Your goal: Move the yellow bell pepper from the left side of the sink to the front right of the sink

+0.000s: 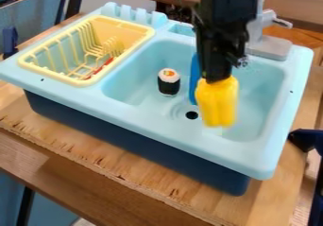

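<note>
In the camera view, a wooden counter (277, 201) carried a toy sink (157, 129) with a light-blue basin and a dark-blue body. A pale-yellow dish rack (82, 82) sat at the sink's left end in the view, and a grey faucet (271, 47) stood by its rear right corner. The robot's black tool (217, 80) hung down over the right part of the basin, closed around the upper end of a lobed yellow toy (217, 104). The toy hung roughly upright, its lower end near the drain hole (191, 115). Just beside it, on the left, a slender blue object (194, 78) showed partly behind the tool. A sushi roll toy (168, 82) stood upright in the basin, apart from the yellow toy, and a thin red item (99, 69) lay in the rack.

The yellow toy looked light for its bulk, probably hollow plastic, firm or giving only slightly, and hardly fragile. Its rounded sides might have proved slippery, and a hold at the very top could have let it swing or twist. The narrower upper end suited the tool; a slightly deeper hold, square across the lobes, would likely have steadied it better.
</note>
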Robot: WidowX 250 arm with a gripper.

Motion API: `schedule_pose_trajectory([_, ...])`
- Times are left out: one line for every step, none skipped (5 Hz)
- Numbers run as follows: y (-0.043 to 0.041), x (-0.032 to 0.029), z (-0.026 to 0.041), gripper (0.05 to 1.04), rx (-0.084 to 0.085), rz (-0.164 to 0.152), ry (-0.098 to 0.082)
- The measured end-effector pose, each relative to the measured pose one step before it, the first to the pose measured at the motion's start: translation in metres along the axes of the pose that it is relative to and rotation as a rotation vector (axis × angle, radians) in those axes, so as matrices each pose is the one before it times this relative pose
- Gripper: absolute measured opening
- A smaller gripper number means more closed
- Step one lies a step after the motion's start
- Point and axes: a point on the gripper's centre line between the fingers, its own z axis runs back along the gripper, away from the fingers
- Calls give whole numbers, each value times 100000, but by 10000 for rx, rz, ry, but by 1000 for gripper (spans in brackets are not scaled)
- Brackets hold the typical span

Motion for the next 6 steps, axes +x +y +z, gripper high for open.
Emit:
schedule_pose_trajectory([-1058, -43, -1817, 80, -711, -381, 142])
schedule_pose_trajectory([-381, -318, -1973, 80, -346, -578, 870])
schedule_pose_trajectory([284, 113, -198, 80, 87, -314, -17])
schedule_pose_trajectory([136, -78, 43, 116, 123, -437, 57])
schedule_pose_trajectory([415, -76, -206, 298, 329, -17, 86])
schedule_pose_trajectory([-58, 149, -391, 610, 27, 29, -172])
